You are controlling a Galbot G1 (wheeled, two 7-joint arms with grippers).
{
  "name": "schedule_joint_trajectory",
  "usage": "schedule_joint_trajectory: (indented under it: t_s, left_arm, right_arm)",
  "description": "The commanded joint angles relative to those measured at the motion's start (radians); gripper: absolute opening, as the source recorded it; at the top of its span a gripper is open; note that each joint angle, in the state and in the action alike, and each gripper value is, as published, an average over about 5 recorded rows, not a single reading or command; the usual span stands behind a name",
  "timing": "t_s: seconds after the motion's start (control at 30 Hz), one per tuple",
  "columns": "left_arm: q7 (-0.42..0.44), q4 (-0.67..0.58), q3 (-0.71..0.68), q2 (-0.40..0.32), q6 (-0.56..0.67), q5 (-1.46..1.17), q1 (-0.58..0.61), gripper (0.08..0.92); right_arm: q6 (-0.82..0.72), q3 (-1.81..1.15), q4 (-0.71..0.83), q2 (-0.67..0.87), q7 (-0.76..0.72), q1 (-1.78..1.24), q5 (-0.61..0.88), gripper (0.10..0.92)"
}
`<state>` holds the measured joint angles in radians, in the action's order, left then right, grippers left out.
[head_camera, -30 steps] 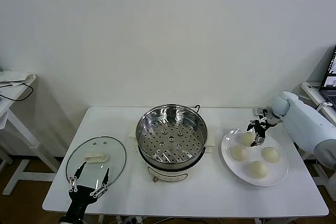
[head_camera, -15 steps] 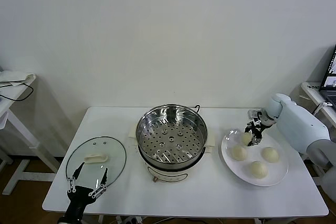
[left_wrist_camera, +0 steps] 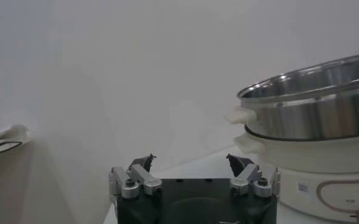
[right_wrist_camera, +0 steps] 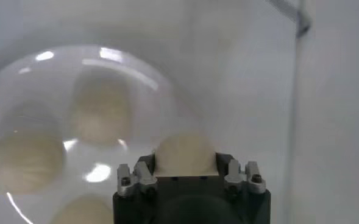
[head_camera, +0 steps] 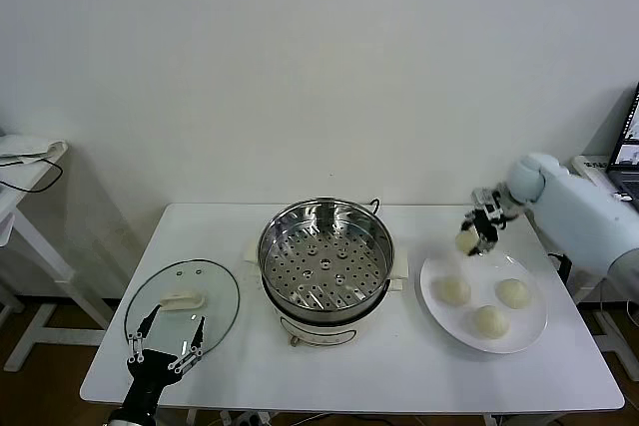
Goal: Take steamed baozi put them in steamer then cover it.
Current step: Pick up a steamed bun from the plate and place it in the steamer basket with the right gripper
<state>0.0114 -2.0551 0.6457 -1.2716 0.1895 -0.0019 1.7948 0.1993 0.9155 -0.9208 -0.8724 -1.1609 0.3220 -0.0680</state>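
My right gripper (head_camera: 473, 237) is shut on one cream-white baozi (head_camera: 465, 240) and holds it in the air above the back-left rim of the white plate (head_camera: 529, 331); in the right wrist view that baozi (right_wrist_camera: 185, 154) sits between the fingers. Three more baozi lie on the plate (head_camera: 452, 290) (head_camera: 513, 292) (head_camera: 490, 321). The steel steamer (head_camera: 326, 251) stands open at the table's middle, its perforated tray bare. The glass cover (head_camera: 183, 302) with its cream handle lies flat at the left. My left gripper (head_camera: 165, 340) is open, raised at the table's front left, above the near part of the cover.
The steamer's rim and white base (left_wrist_camera: 313, 140) fill one side of the left wrist view. A white side table (head_camera: 25, 162) with a cable stands at far left. A laptop (head_camera: 627, 147) sits at far right.
My right gripper has shut on a baozi at the plate's back left and lifted it off the plate, moving slightly toward the steamer. The left arm has barely moved.
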Motion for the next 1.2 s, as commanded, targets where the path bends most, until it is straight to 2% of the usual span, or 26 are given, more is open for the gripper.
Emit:
schedule_joint_trajectory:
  t_s: [0.03, 0.17, 0.43, 0.8, 1.2]
  left_arm:
    - [0.0, -0.002, -0.001, 0.002, 0.0, 0.0, -0.001, 0.823]
    - [-0.002, -0.006, -0.003, 0.004, 0.0, -0.001, 0.0, 0.823]
    - [-0.003, -0.016, -0.01, 0.003, 0.0, -0.001, 0.004, 0.823]
    - [-0.006, -0.011, -0.009, -0.001, 0.012, -0.001, 0.006, 0.823]
    - [-0.008, -0.004, 0.0, -0.004, 0.018, -0.002, 0.005, 0.823]
  right_arm:
    - [0.155, 0.205, -0.249, 0.001, -0.005, 0.279, 0.083, 0.678]
    - [0.216, 0.295, -0.344, -0.079, 0.012, 0.39, 0.113, 0.68]
    - [0.369, 0.333, -0.405, -0.257, 0.02, 0.395, -0.002, 0.689]
    - [0.439, 0.321, -0.256, -0.4, 0.058, 0.184, -0.192, 0.704]
    - [0.453, 0.279, -0.139, -0.456, 0.071, 0.073, -0.278, 0.711]
